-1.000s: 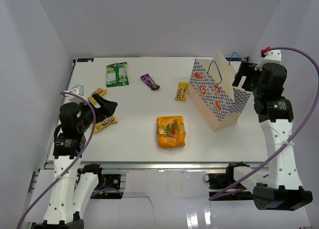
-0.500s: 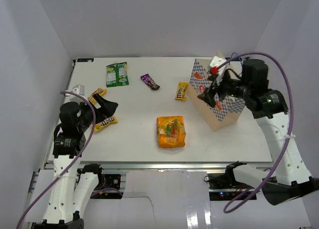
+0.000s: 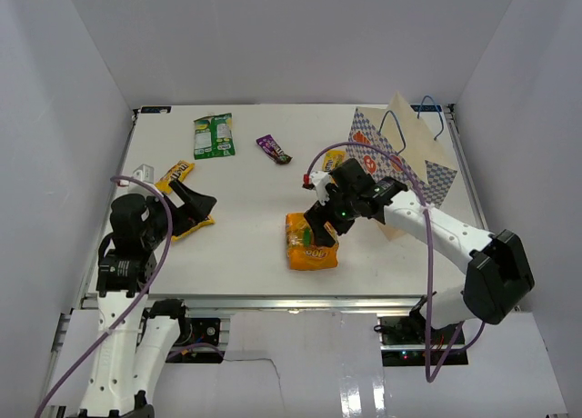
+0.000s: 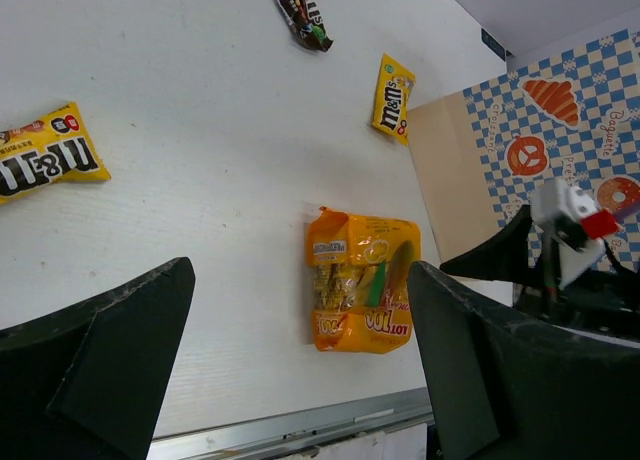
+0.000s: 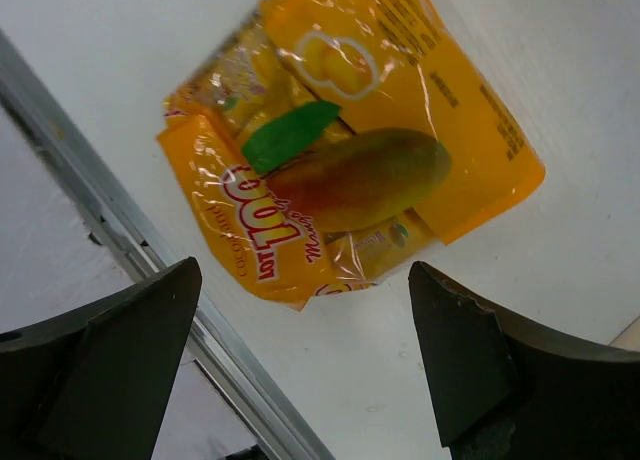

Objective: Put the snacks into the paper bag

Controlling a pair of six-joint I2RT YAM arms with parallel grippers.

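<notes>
We see the table (image 3: 245, 186) from above, white and walled on three sides. The bag (image 3: 411, 141) stands upright at its 2 o'clock corner, mouth open, its checkered front turned toward 8 o'clock and its blue cord handles up.

The right arm reaches from 4 o'clock across the front of the bag toward the table's middle. The right gripper (image 3: 326, 223) hangs over the 1 o'clock corner of the pouch (image 3: 311, 247). In its wrist view the fingers stand wide apart with nothing between them but the pouch below. They do not touch it.

The left gripper (image 3: 198, 209) sits at the table's 9 o'clock edge, pointing toward 3 o'clock. Its fingers are also spread wide and hold nothing.

The pouch lies flat at about 6 o'clock from the table's centre, near the front rail and well apart from the bag. A mango picture and a green leaf show on its face.

The green packet (image 3: 213, 134) lies flat at 11 o'clock, near the far edge. The first M&M's pack (image 3: 177, 173) lies just at 11 o'clock of the left gripper. The second M&M's pack (image 3: 193, 227) peeks out from beneath that gripper at 6 o'clock. The third M&M's pack (image 4: 393, 97) lies just beside the bag's 9 o'clock side.

The purple packet (image 3: 273, 149) lies at 12 o'clock, between the green packet and the third M&M's pack.
</notes>
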